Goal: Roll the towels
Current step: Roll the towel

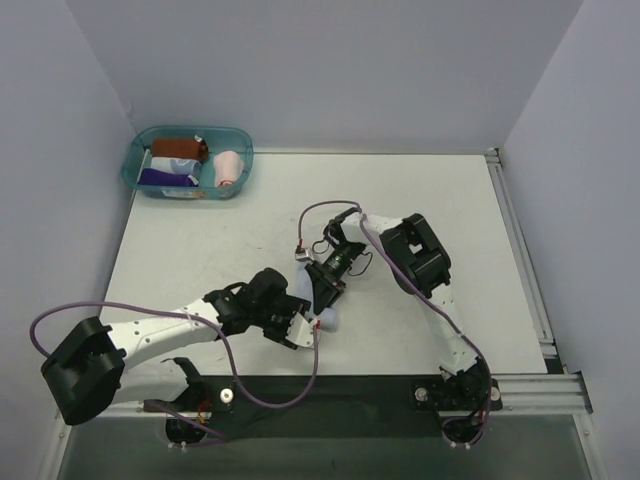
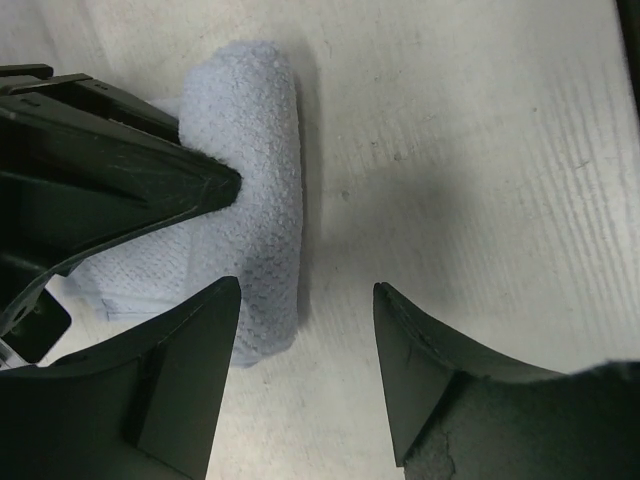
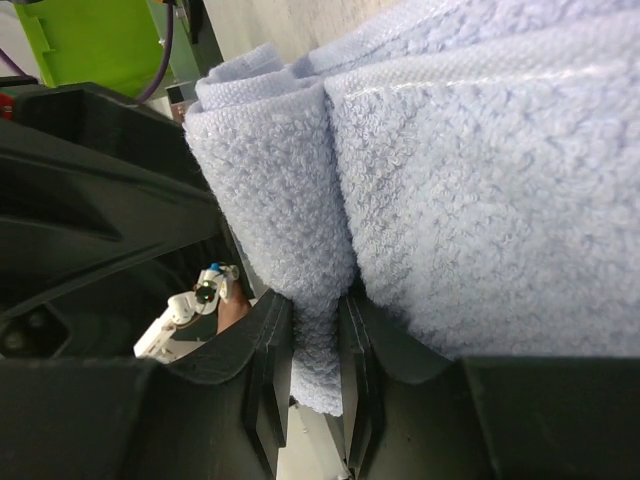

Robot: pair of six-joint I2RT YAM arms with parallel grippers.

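The light blue towel [image 1: 328, 320] lies mid-table near the front edge, mostly hidden under both grippers. In the left wrist view it is a stubby roll [image 2: 255, 170] with a flat part trailing left. My right gripper [image 3: 315, 315] is shut on a fold of the blue towel [image 3: 450, 180]; it sits over the towel in the top view [image 1: 322, 297]. My left gripper [image 2: 305, 300] is open, one finger beside the roll's near end, bare table between its jaws; it also shows in the top view [image 1: 303, 332]. The pink towel [image 1: 229, 166] is rolled, inside the tub.
The teal plastic tub [image 1: 135, 172] stands at the back left corner and also holds brown, white and purple rolls. A purple cable loops from the left arm near the front edge. A metal rail runs along the table's right side [image 1: 520, 250].
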